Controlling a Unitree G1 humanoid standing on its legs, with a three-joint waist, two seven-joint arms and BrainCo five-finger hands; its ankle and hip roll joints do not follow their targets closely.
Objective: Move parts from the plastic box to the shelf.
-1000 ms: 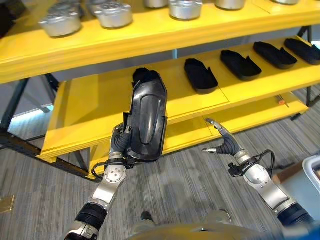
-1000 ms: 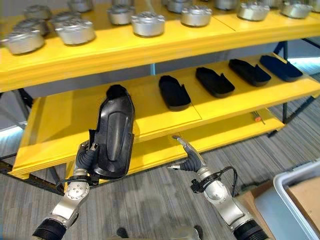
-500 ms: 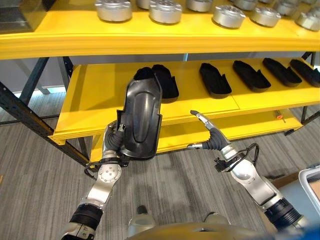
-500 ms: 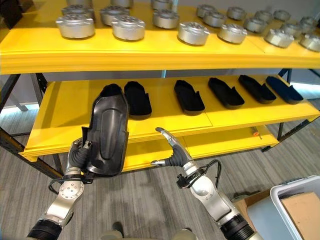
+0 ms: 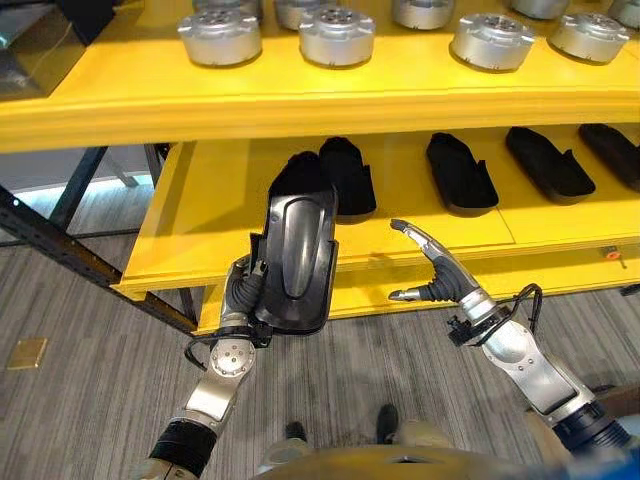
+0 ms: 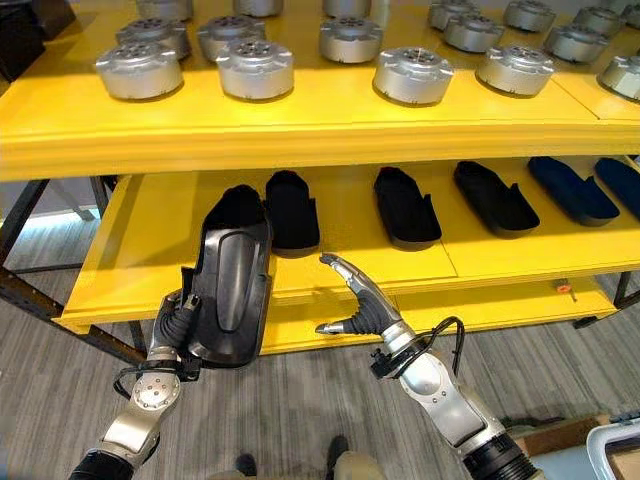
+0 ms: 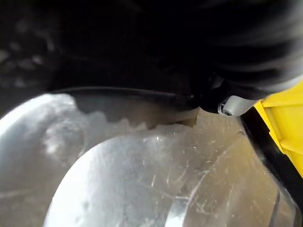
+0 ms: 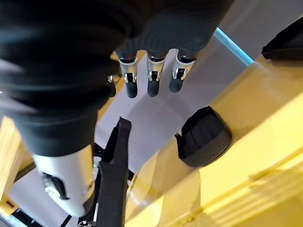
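My left hand [image 5: 243, 290] is shut on a long black plastic part [image 5: 297, 255] and holds it upright in front of the left end of the yellow middle shelf [image 5: 210, 210]. The left wrist view has the part's glossy surface [image 7: 142, 179] very close. Several black parts [image 6: 404, 206] lie in a row on that shelf, the nearest one [image 5: 346, 176] just right of the held part's top. To the right of the held part, my right hand [image 5: 432, 272] hovers open before the shelf's front edge, with its fingers [image 8: 149, 85] spread and nothing in them.
The top shelf [image 6: 300, 130] carries several round silver metal parts [image 6: 412, 75]. A lower yellow board [image 5: 500, 285] sits under the middle shelf. Dark frame legs [image 5: 60, 250] stand at the left. A pale box corner [image 6: 618, 442] shows at the lower right.
The camera has moved, so the shelf now looks nearer and more square-on. The held part stands closer to the shelf's left end. My right hand stays open beside it.
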